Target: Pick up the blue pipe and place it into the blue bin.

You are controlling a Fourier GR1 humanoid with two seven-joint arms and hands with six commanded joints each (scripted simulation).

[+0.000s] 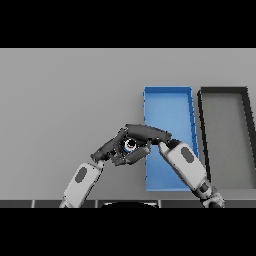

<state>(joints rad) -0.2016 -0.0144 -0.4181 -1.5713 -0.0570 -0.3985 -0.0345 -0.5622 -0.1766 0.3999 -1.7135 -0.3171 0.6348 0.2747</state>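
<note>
Your small blue pipe (129, 145) sits between the two dark hands, just off the left wall of the shallow blue rectangular bin (167, 102) and above the grey table (65, 100). The right hand (145, 133) lies across the top of it, fingers stretched leftward and bent over the pipe; the left hand (112, 146) comes in from the lower left with fingers curled beneath it. Both appear to clasp it, though you see only a ringed end, so its long axis probably points toward you. The bin lies directly to the right; carry it that way. The dark grey bin (225, 91) beyond is not your target.
</note>
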